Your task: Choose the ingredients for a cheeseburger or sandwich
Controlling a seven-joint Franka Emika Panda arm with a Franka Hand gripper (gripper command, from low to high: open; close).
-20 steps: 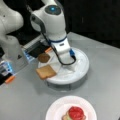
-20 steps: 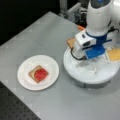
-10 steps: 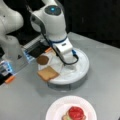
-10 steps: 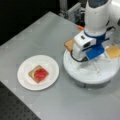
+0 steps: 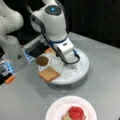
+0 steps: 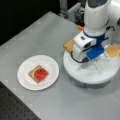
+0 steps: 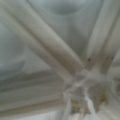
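The sandwich (image 5: 74, 114) (image 6: 38, 74), a tan toast slice with a red tomato disc on top, lies on a white plate (image 5: 56, 108) (image 6: 25, 66). Other ingredient pieces lie in a round white divided tray (image 5: 82, 67) (image 6: 75, 68): a toast square (image 5: 48, 74) (image 6: 68, 45), a dark-brown patty (image 5: 42, 60) and a yellowish square (image 6: 113, 50). My gripper (image 5: 65, 63) (image 6: 83, 60) is low over the tray's middle, its fingers hidden under the hand. The wrist view shows only the tray's white dividers (image 7: 50, 50) very close, with no piece and no fingers.
The arm's base (image 5: 12, 52) stands at a front view's left, with an orange-tipped object (image 5: 10, 79) beside it. The grey table (image 6: 50, 32) ends in a dark perforated surface (image 6: 15, 110) at a front view's bottom left.
The hand has stayed in about the same place over the tray. Toast and patty have moved round with the turning tray; the plate's stack has stayed where it was.
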